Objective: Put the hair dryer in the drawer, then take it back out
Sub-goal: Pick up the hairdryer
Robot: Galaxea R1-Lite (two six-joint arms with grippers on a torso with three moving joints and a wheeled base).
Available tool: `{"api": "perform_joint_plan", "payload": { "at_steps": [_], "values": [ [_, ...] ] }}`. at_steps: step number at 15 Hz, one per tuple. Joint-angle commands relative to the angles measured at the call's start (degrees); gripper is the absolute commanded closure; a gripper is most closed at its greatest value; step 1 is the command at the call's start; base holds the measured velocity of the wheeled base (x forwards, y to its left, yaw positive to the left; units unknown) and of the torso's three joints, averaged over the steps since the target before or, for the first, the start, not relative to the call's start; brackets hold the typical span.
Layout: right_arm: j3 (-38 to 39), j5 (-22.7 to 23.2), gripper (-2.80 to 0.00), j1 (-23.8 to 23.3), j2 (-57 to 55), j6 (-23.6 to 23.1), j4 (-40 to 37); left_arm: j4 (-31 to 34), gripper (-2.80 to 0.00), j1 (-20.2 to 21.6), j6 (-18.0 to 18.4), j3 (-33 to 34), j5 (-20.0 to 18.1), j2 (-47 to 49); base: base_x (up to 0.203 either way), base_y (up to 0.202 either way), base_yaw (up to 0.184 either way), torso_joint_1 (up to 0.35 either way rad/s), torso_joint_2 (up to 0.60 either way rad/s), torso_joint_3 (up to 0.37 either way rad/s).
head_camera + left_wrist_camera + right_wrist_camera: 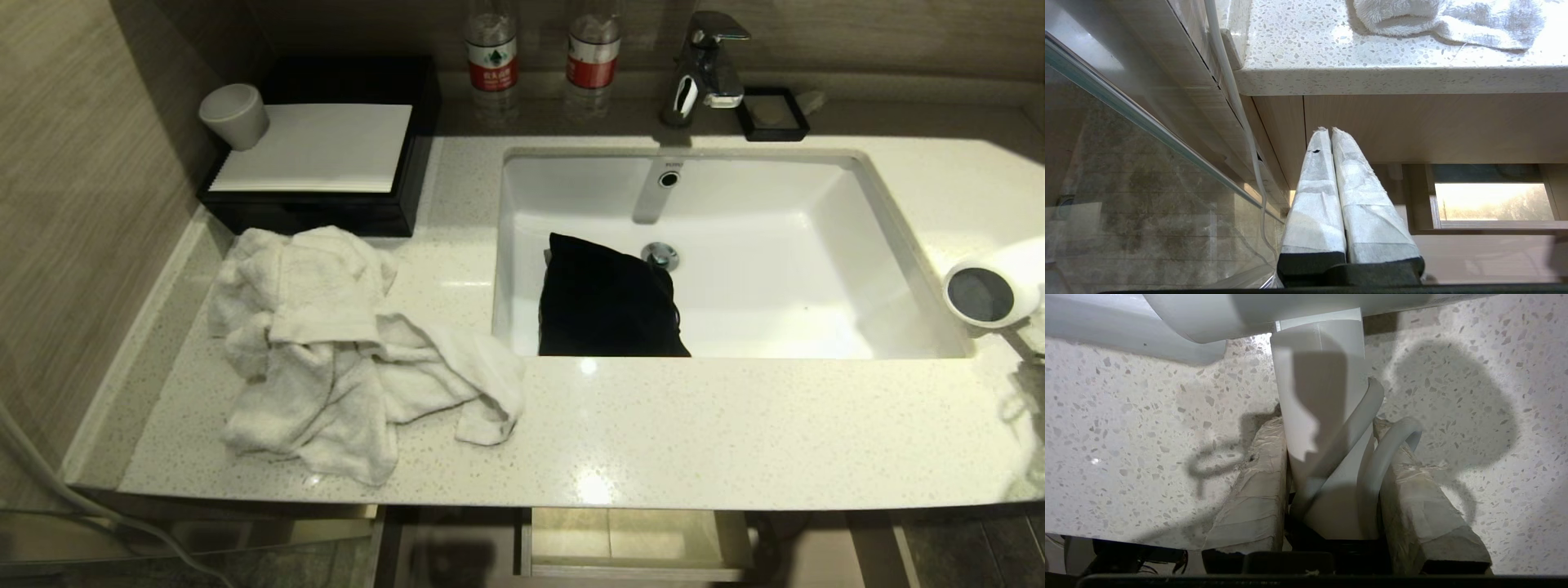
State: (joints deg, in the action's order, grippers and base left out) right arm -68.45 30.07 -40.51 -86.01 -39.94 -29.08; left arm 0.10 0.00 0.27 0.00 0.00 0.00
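Two grippers on this rig, only one working. The right gripper (1331, 457) is up over the speckled countertop (653, 433) to the right of the sink (816, 245), its taped fingers (1257, 490) pinching the white handle of the hair dryer (1318, 416) with the grey cord (1380, 465) looped in between them. Barrel lies crosswise above the fingers. From the head view only the dryer's dark grey end face (980, 294) shows, just off the sink's right rim and facing the basin; the wrist itself runs off past the counter's right end.

Left gripper (1329, 134) is parked low, below the counter's front lip, fingers pressed together, pointing at the wood-grain cabinet front.

Drawer (637, 543) stands pulled out under the counter's front edge, below the sink, interior bare where visible.

Edges and room: black pouch (604, 302) sits in the sink's left half against the near wall. Crumpled white towel (343, 351) takes the counter left of the sink. The front strip of counter between sink and edge is bare. Black tray (326, 212) with white cup (234, 116) behind the towel.
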Motion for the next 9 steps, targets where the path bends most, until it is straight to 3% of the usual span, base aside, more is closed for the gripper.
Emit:
{"api": "perform_joint_plan", "payload": {
  "at_steps": [1,4,5,9],
  "values": [
    [1.0,0.2,0.00,0.0,0.1,-1.2,0.0,0.0,0.00,0.0,0.0,0.1,0.0,0.0,0.000,0.000,0.000,0.000,0.00,0.000],
    [0.8,-0.1,0.00,0.0,-0.4,-1.3,-0.1,0.0,0.00,0.0,0.0,0.0,0.0,0.0,0.000,0.000,0.000,0.000,0.00,0.000],
    [1.0,-1.6,-2.80,0.0,-0.4,-1.6,-0.1,0.0,0.00,0.0,0.0,0.0,0.0,0.0,0.000,0.000,0.000,0.000,0.00,0.000],
    [1.1,-2.6,-2.80,0.1,-0.9,-1.8,0.0,0.0,0.00,0.0,0.0,0.0,0.0,-0.1,0.000,0.000,0.000,0.000,0.00,0.000]
  ]
}}
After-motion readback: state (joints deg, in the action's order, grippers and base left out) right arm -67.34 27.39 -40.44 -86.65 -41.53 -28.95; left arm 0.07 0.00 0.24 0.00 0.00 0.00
